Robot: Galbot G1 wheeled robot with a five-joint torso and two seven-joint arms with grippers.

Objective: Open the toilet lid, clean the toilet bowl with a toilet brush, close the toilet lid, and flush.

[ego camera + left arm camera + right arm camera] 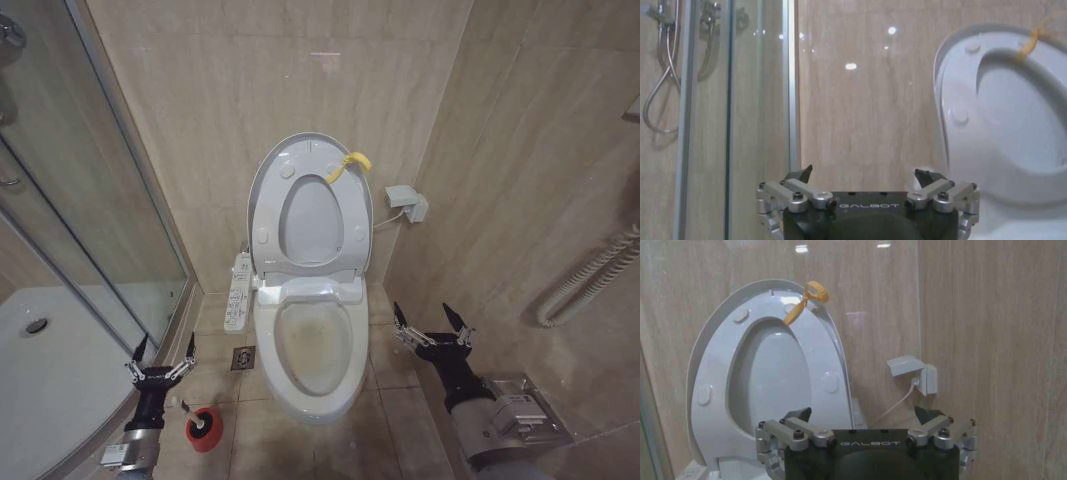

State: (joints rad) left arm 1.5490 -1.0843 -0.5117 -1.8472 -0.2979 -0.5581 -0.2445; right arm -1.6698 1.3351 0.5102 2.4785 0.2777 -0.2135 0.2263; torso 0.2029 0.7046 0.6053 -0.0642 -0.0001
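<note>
Beige tiled walls enclose the scene. Head view: the toilet lid point(268, 195) stands raised with the seat at upper centre, yellow tab point(349, 165) at its top edge. The toilet bowl point(312, 350) lies exposed at lower centre, interior brown-stained. The toilet brush point(202, 424) rests in its red holder at lower left, just beside the left gripper point(163, 348), fingers spread, empty. The right gripper point(432, 317) hangs at lower right, likewise released.

Left wrist view: glass shower screen point(740, 100) left, raised lid right.

Right wrist view: raised lid left, wall socket point(915, 375) at centre right.
</note>
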